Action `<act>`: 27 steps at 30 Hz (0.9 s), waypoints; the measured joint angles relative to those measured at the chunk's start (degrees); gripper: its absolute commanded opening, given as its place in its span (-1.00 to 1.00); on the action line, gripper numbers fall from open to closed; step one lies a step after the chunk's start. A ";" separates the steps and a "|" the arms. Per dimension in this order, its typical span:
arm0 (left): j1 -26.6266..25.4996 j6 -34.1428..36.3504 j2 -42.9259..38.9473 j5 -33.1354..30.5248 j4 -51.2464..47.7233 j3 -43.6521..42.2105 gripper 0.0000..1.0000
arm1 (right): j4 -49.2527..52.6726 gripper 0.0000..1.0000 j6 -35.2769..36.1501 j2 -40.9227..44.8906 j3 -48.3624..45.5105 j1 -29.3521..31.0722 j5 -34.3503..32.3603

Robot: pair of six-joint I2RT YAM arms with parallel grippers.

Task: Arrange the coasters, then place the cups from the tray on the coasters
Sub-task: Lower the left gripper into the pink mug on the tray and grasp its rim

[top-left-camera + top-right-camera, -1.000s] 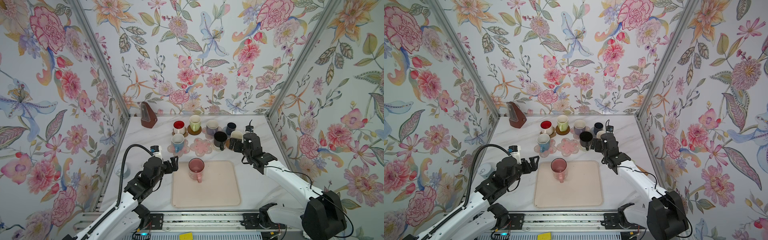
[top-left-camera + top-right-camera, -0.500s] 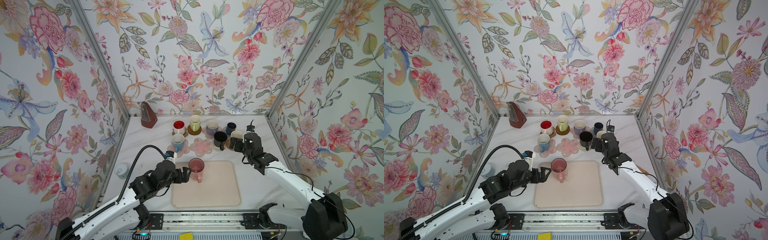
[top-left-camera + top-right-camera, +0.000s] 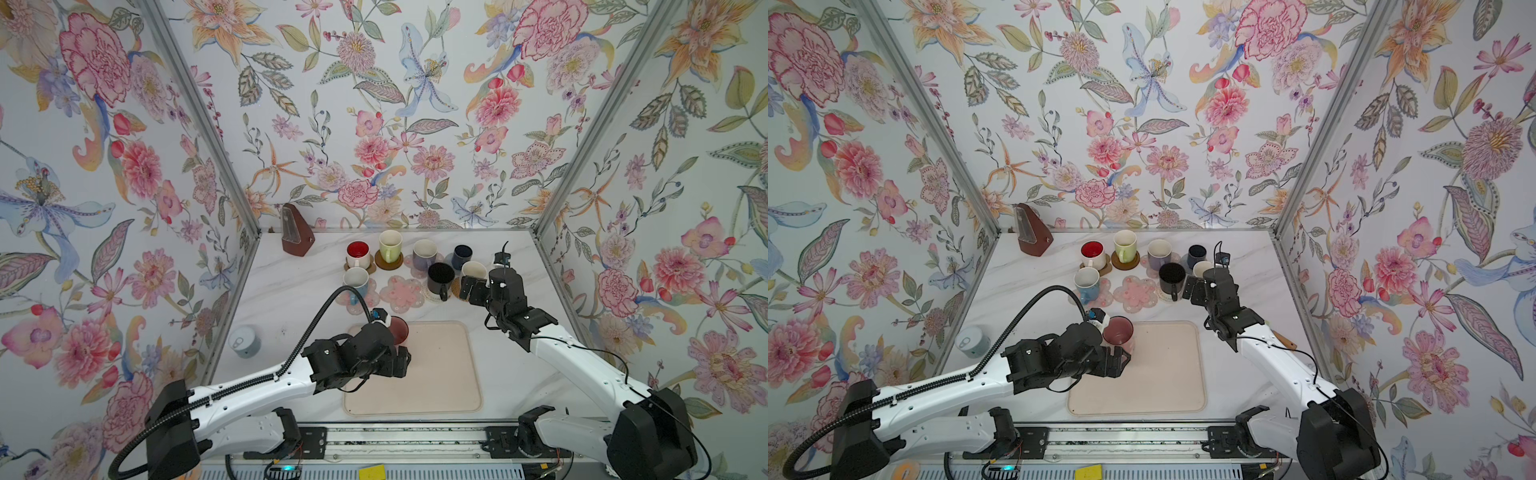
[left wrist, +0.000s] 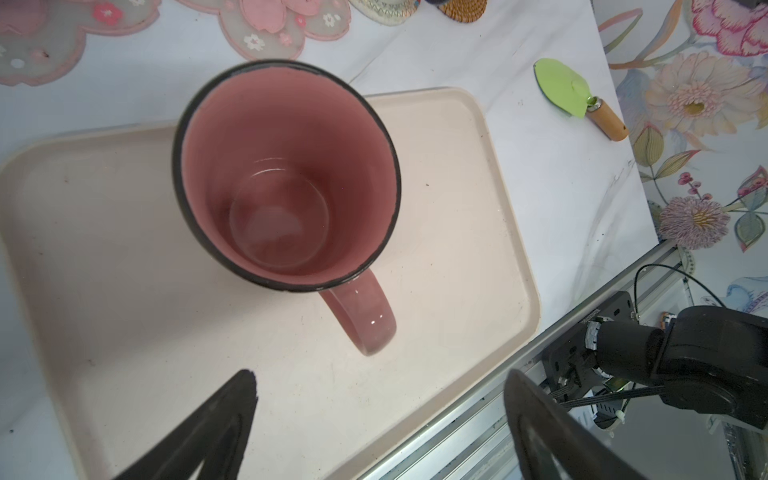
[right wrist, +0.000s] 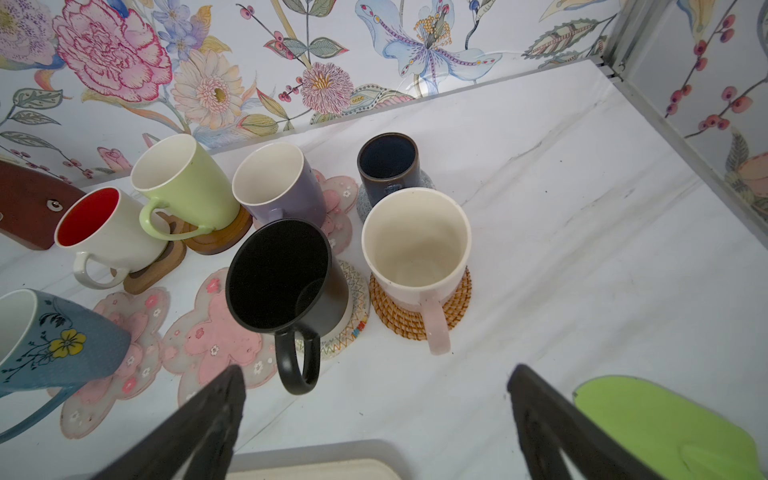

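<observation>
A pink cup [image 3: 400, 330] [image 4: 286, 174] stands upright on the beige tray [image 3: 440, 374], near its far left corner. My left gripper [image 4: 380, 376] hangs open just in front of the cup's handle, touching nothing. Seven other cups stand on coasters at the back, among them the black cup [image 5: 286, 278] and the cream cup [image 5: 415, 245] with a pink handle on a tan woven coaster. One pink flower coaster [image 3: 402, 293] [image 5: 216, 336] lies bare between the blue cup [image 3: 356, 280] and the black one. My right gripper [image 5: 376, 370] is open, empty, in front of the cream cup.
A brown metronome [image 3: 296, 230] stands at the back left corner. A small white can [image 3: 245, 340] sits by the left wall. A green scraper with a wooden handle [image 4: 573, 93] lies right of the tray. The metal rail runs along the front edge.
My left arm swung in from the left of the tray, and its open gripper now sits over the tray by the pink cup's handle. The right arm held still.
</observation>
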State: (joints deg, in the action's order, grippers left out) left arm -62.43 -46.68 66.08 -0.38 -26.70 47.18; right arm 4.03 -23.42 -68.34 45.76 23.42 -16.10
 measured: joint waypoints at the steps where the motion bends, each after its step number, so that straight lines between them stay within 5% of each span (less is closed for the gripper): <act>1: -0.13 -0.17 0.52 0.00 -0.20 0.00 0.88 | 0.00 0.98 0.00 0.02 -0.13 0.00 0.00; 27: -0.22 0.33 14.99 -6.95 -4.85 6.40 0.76 | -0.04 0.98 0.02 -0.17 -0.46 0.00 0.52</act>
State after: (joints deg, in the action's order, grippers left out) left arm -62.65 -46.35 81.08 -7.33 -31.55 53.58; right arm 3.99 -23.40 -68.51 45.30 23.42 -15.57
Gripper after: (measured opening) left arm 0.883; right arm 0.992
